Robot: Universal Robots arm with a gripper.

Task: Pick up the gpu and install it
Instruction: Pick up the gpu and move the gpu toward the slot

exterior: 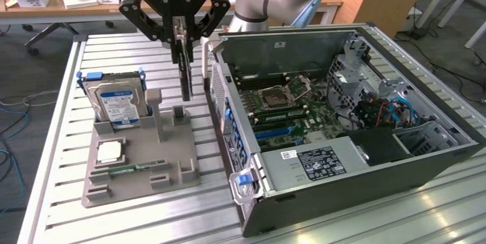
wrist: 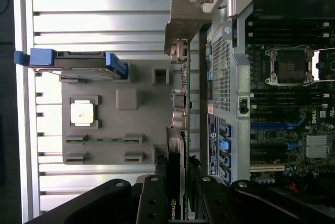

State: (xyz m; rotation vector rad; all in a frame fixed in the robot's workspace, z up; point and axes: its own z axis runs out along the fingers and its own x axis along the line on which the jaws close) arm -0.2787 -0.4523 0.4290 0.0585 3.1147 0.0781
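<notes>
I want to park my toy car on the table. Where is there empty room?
Bare slats of the table run along the exterior view's left of the grey tray, and in front of it toward the near edge. It is crowded between the grey tray and the computer case, where the gpu hangs, and inside the case.
</notes>
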